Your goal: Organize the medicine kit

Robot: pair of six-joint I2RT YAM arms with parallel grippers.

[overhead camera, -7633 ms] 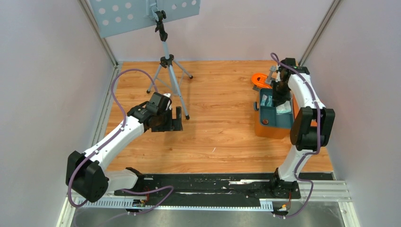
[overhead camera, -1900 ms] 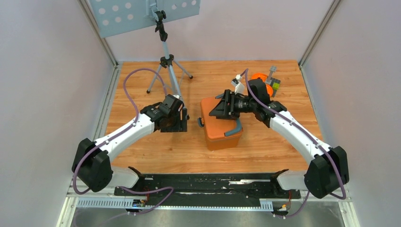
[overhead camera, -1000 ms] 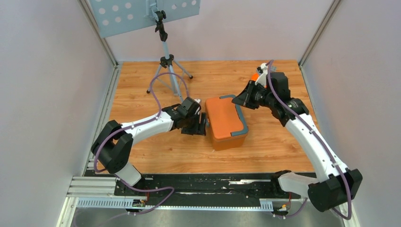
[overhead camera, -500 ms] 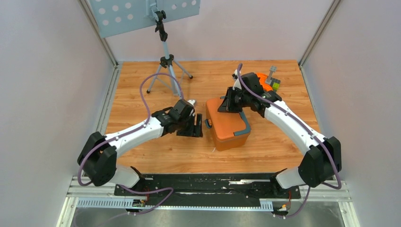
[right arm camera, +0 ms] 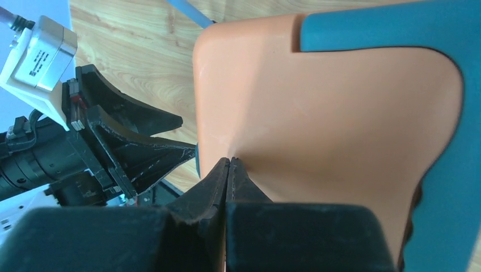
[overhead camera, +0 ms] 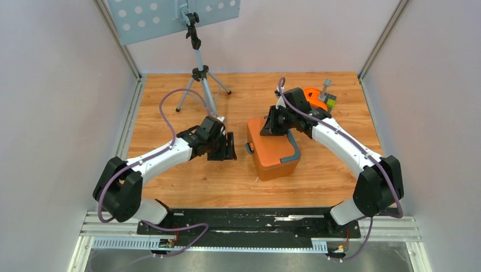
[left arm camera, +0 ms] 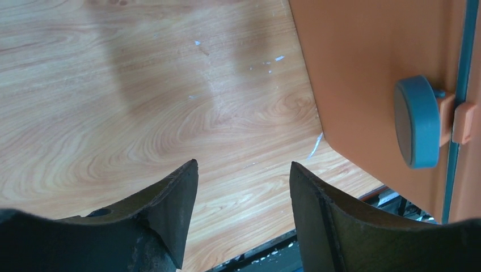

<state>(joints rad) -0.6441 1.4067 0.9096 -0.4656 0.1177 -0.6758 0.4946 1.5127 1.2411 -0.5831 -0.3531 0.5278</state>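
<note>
The medicine kit (overhead camera: 271, 152) is an orange box with its lid down and a grey-blue handle (overhead camera: 293, 146) along its right side, standing mid-table. My right gripper (overhead camera: 268, 126) is shut, its joined tips (right arm camera: 228, 160) pressing on the orange lid (right arm camera: 340, 113) near the far left corner, with nothing held. My left gripper (overhead camera: 230, 146) is open, a short gap left of the box. In the left wrist view, bare wood shows between its fingers (left arm camera: 177, 204), and the box's side (left arm camera: 357, 68) with a round grey-blue latch knob (left arm camera: 417, 122) is to the right.
A tripod (overhead camera: 201, 76) stands at the back left under a perforated panel (overhead camera: 170, 17). A small orange curved piece (overhead camera: 313, 94) with a grey part (overhead camera: 327, 86) lies at the back right. Walls close in both sides.
My right gripper came from behind the box onto its lid. My left gripper, which was against the box's left side, drew back to the left.
</note>
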